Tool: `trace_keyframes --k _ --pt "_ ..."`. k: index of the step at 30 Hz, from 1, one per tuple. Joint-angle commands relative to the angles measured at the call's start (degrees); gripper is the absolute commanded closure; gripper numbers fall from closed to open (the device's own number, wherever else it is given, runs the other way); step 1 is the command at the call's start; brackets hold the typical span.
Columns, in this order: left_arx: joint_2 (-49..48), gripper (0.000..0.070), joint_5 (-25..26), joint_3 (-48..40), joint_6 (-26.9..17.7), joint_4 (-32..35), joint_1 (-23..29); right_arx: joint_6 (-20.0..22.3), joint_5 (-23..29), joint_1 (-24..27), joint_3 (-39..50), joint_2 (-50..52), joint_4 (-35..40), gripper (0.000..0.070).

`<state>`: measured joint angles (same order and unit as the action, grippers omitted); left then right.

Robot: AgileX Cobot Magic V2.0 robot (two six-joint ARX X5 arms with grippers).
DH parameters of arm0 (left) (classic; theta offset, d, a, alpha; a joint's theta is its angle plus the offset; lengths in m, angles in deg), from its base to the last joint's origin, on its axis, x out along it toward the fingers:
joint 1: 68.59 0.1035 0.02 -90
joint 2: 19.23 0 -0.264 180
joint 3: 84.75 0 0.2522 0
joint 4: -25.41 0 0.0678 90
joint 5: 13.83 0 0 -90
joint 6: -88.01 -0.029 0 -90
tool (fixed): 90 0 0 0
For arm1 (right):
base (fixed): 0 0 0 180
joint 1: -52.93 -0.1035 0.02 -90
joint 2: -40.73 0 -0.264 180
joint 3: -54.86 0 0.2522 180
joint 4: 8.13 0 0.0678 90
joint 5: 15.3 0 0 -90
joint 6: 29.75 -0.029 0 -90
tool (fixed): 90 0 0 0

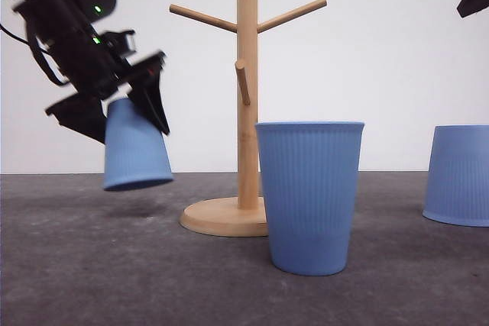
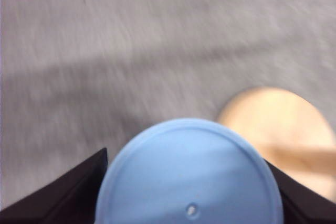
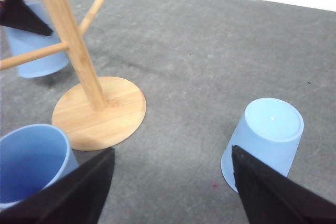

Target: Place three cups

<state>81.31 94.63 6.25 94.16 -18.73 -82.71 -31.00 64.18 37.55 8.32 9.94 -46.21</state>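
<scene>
My left wrist view was motion-blurred; the held ribbed light-blue cup (image 2: 189, 182) ran off its edge. The frame cut the upside-down light-blue cup (image 1: 460, 175) on the desk.

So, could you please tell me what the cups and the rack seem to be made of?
Cups: probably plastic, matte light blue, with fine moulded vertical ribs and a smooth rim band. Rack: light wood, possibly bamboo, going by its pale tan grain and smooth, low-sheen finish.
</scene>
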Motion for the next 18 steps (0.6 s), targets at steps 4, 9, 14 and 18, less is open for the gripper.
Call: trace_keyframes --k 4,9,14,18 --pt "-4.8 0.0282 3.9 -2.0 3.3 -0.5 1.1 0.3 0.0 -0.2 -1.0 -0.2 0.8 0.0252" --pt "-12.5 0.0282 6.0 -10.0 7.9 1.1 3.3 0.2 0.0 -0.2 -1.0 -0.2 0.7 0.0252" --pt "-23.2 0.0268 12.0 -20.9 15.6 5.3 6.9 0.2 -0.1 -0.2 -1.0 -0.2 0.7 0.0252" --pt "-31.3 0.0267 15.0 -25.8 23.7 9.0 9.9 0.2 -0.1 -0.2 -1.0 -0.2 0.7 0.0252"
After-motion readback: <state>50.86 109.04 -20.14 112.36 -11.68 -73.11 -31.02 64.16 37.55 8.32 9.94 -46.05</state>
